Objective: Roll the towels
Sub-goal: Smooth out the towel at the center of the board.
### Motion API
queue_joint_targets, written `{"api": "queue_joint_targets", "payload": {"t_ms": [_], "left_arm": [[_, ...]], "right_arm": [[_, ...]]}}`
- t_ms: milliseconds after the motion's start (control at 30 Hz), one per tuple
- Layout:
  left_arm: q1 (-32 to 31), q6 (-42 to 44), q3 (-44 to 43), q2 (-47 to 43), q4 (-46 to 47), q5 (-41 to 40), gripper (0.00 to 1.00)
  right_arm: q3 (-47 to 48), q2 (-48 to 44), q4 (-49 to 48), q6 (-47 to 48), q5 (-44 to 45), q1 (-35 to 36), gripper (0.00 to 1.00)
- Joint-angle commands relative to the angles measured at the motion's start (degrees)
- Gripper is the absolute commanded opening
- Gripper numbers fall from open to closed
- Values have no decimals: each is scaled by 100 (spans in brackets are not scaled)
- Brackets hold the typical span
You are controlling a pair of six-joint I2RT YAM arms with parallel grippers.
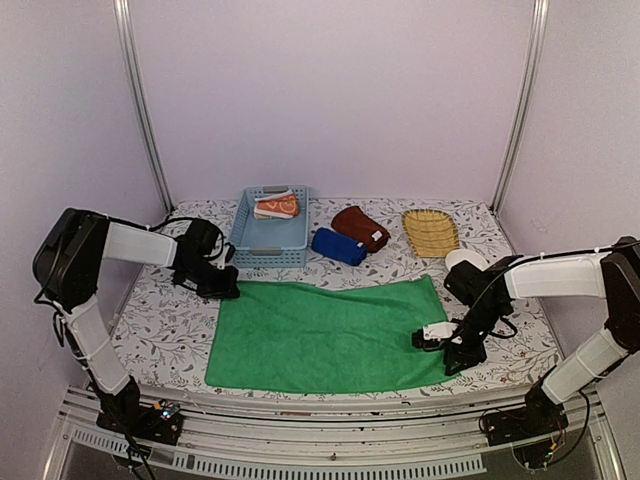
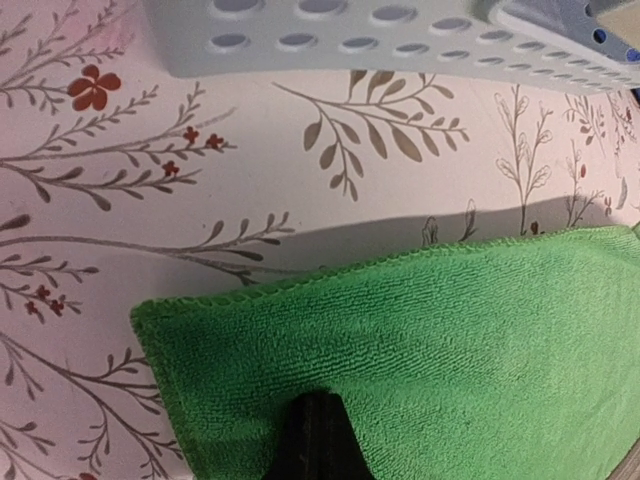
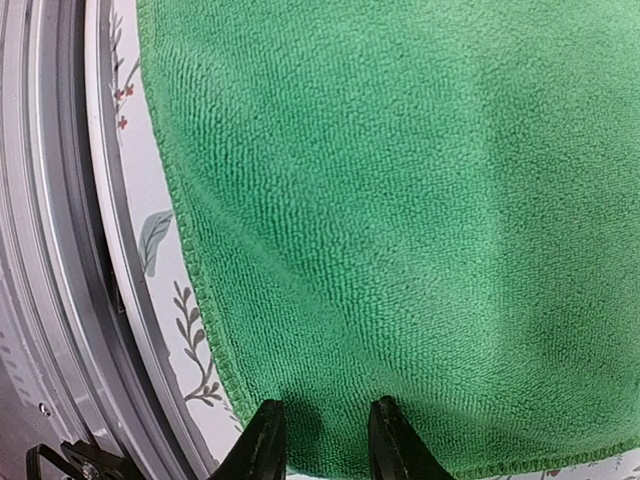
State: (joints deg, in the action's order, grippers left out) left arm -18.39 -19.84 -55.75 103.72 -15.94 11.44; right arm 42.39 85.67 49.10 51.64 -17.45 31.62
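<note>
Your left end effector (image 2: 315, 440) sits at the far-left corner of the green towel (image 1: 325, 335). In the left wrist view it shows only as one dark wedge on the cloth, so you cannot tell whether its fingers are together or clamped on the towel. From there the towel spreads to the right and toward you, flat on the tabletop (image 1: 160, 335). The corner's hemmed edge lies just left of the wedge.

Your right end effector (image 3: 328, 440) is over the near-right part of the same towel. Its two fingers (image 3: 265, 440) stand a little apart, tips down at the cloth, and flat green pile shows in the gap between them. The towel's hemmed edge runs just beside the fingertips, with printed tabletop and the metal rail past it.

Just beyond the left end effector is the blue basket (image 1: 270, 235), with the orange towel (image 1: 277, 206) inside it. To the right of the basket, well beyond the right end effector, a rolled dark blue towel (image 1: 338, 246) and a maroon towel (image 1: 360, 228) lie touching. The wicker tray (image 1: 430, 232) lies farther right.
</note>
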Motion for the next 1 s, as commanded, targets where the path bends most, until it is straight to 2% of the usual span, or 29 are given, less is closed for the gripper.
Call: {"api": "queue_joint_targets", "payload": {"t_ms": [0,233,333,433,533,700,800,967], "left_arm": [[136,25,183,-209,-335,-346,0],[104,-42,229,-804,-593,195,1],[89,-89,233,-1232,-665,435,7],[104,-35,186,-1575,-761,343,18],[214,81,133,-1719,-713,284,32],[401,32,500,-1835,306,660,55],[467,-70,581,-1807,774,793,57],[509,-48,532,-1657,959,833,56]], "right_arm": [[-191,-49,459,-130,72,106,32],[209,-402,763,-152,-271,108,34],[710,-488,879,-242,-583,74,37],[1320,-290,1031,-277,-877,-165,39],[2064,126,811,-484,-950,-631,39],[3861,1376,652,-1431,-828,-1243,39],[4657,2102,702,-1780,-462,-1301,39],[5736,3172,1097,-2111,-198,-1553,40]]}}
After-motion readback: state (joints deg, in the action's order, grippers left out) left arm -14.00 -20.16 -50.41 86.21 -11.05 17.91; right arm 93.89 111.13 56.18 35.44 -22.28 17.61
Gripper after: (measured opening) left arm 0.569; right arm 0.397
